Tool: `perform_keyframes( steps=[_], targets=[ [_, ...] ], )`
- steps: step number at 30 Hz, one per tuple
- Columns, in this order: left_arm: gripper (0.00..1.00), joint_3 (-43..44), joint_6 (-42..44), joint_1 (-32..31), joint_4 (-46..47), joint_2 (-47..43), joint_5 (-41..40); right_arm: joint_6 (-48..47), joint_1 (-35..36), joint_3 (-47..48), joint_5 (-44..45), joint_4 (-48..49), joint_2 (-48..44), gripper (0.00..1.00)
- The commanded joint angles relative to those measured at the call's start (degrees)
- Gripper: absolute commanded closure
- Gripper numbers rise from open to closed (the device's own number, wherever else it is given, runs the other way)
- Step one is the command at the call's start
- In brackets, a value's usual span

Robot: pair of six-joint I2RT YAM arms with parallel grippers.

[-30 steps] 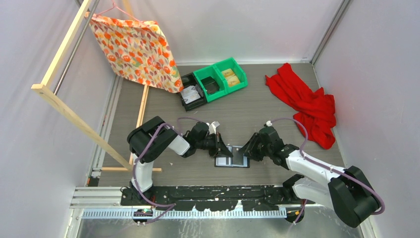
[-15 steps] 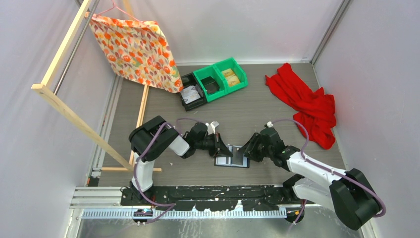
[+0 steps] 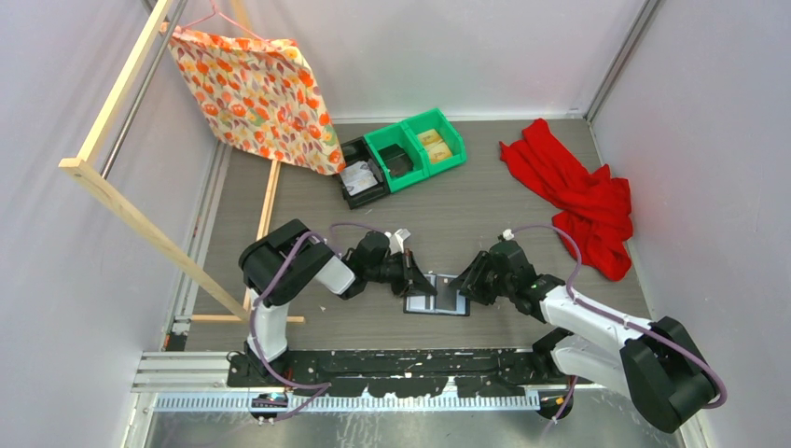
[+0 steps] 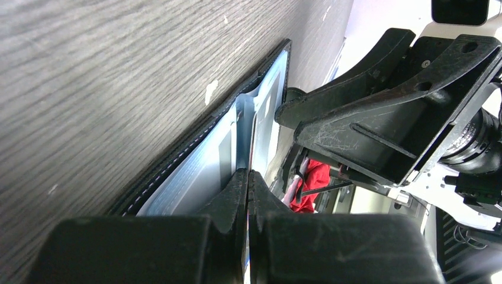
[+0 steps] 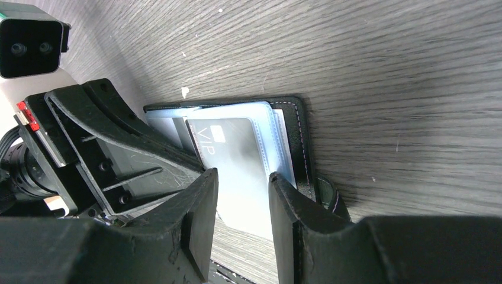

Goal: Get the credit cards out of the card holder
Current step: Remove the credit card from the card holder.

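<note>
Card holder (image 3: 437, 296) lies open on the bench (image 3: 485, 205); I keep the left gripper (image 4: 247, 174), jaws together, on its 9 o'clock half, seemingly to pull at a card's edge, while the right gripper (image 5: 243, 177), jaws apart, straddles a sleeved credit card (image 5: 234, 145) from 3 o'clock.

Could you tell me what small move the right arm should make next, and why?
Probably keep the right gripper still, to steady the card holder. Its jaws stand open astride the grey card, which sits in the card holder, while the shut left gripper seems to pull at the card's edge.
</note>
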Motion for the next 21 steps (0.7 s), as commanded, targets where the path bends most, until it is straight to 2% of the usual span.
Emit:
perform_keyframes(
  steps=[1,21],
  targets=[
    [0.99,-1.36,2.57,0.71,-2.30,-3.32,-0.62,-0.47,0.28,-1.72,1.59,-5.18,1.40,0.58],
    [0.99,-2.76,3.90,1.69,-4.29,-5.76,0.95,-1.05,0.35,-1.87,2.18,-5.04,3.04,0.59]
  ],
)
